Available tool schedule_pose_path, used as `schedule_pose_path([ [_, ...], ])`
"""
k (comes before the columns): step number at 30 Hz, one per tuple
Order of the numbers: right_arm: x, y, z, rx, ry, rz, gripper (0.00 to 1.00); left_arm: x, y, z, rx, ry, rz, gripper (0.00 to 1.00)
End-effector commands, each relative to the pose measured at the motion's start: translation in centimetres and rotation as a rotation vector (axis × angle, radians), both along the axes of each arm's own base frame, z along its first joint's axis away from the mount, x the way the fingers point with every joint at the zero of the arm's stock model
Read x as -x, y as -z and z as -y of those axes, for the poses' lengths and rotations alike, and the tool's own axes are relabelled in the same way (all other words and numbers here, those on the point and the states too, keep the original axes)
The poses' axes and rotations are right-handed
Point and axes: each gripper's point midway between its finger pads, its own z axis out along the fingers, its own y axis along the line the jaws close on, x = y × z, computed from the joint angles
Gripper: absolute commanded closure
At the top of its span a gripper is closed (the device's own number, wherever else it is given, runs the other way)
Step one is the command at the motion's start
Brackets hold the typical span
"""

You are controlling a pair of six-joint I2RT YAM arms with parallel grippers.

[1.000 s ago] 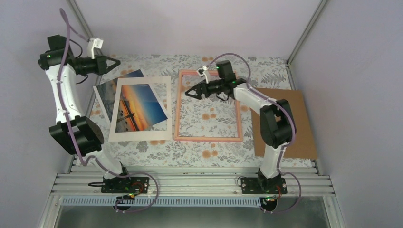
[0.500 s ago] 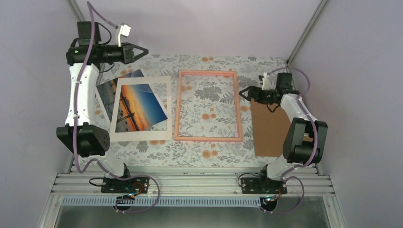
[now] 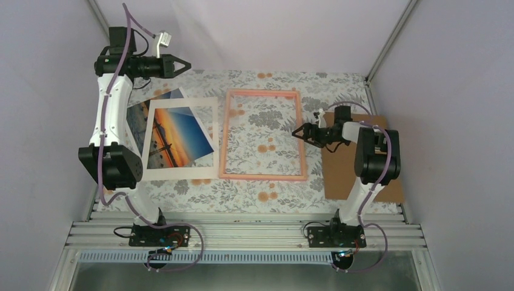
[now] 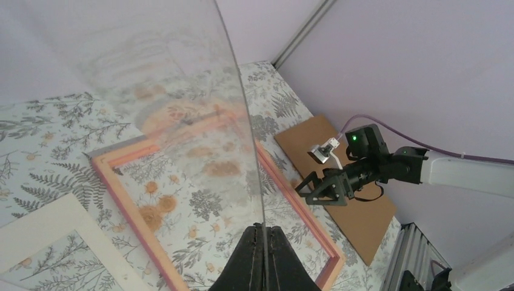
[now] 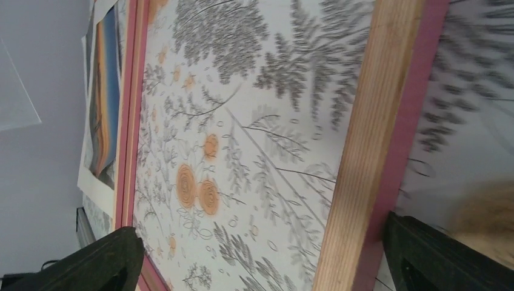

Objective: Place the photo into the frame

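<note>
Clear pane (image 4: 182,121) is pinched in the closed left end effector (image 3: 182,65) and held raised off the surface (image 3: 242,194), presumably so the frame (image 3: 262,177) is accessible. Right end effector (image 3: 298,133) is spread wide astride the frame's right rail, likely to steady it. Photo (image 3: 179,136) is lying left of the frame, under the mat board (image 3: 182,173).

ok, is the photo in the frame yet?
Out. The photo lies under the mat board, left of the frame; only the floral tablecloth shows inside the frame.

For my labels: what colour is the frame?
Pink frame, its inner face bare wood; clearest in the right wrist view.
</note>
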Motion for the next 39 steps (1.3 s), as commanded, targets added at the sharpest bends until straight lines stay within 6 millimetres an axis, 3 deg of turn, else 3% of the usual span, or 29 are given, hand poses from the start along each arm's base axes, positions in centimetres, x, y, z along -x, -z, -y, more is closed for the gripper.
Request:
schedule_pose_path([
  [1,1.0,1.5,-3.0,-0.047,-0.073,-0.039,0.03,-0.2,-1.5,0.7,0.039,0.009,0.055,0.98],
  [3,0.9,1.7,-3.8,-0.061,-0.102,-0.043,0.03,0.0,-1.2,1.6,0.072,0.024,0.042,0.98],
  [5,0.1,0.4,-4.0,-0.085,-0.126,-0.016,0.04,0.5,-1.0,3.1,0.112,0.055,0.028,0.98],
  [7,-0.9,-3.0,-4.1,-0.145,-0.156,0.066,0.04,1.0,-1.2,4.8,0.143,0.093,0.033,0.98],
  [10,-1.5,-10.5,-4.5,-0.3,-0.218,0.211,0.02,0.9,-2.7,6.2,0.216,0.129,0.072,0.98],
  [12,-1.2,-13.1,-4.4,-0.367,-0.229,0.229,0.01,1.0,-3.9,7.3,0.287,0.152,0.074,0.98],
  [16,0.5,-15.3,-3.3,-0.482,-0.207,0.181,0.0,1.4,-4.6,10.5,0.344,0.225,0.101,0.98],
  [19,1.6,-17.0,-3.1,-0.544,-0.218,0.181,0.0,1.6,-3.9,12.1,0.396,0.257,0.071,0.98],
  [24,1.4,-20.2,-3.1,-0.608,-0.263,0.197,0.0,2.1,-2.8,13.9,0.421,0.288,0.023,0.98],
  [30,0.1,-19.7,-2.8,-0.602,-0.249,0.184,0.0,3.6,-2.5,15.9,0.436,0.351,0.007,0.98],
  [36,-1.2,-16.8,-1.9,-0.573,-0.161,0.107,0.0,4.8,-2.8,16.7,0.452,0.393,0.004,0.98],
  [39,-1.5,-18.2,-1.9,-0.597,-0.186,0.12,0.02,5.3,-2.1,16.7,0.438,0.402,-0.011,0.98],
])
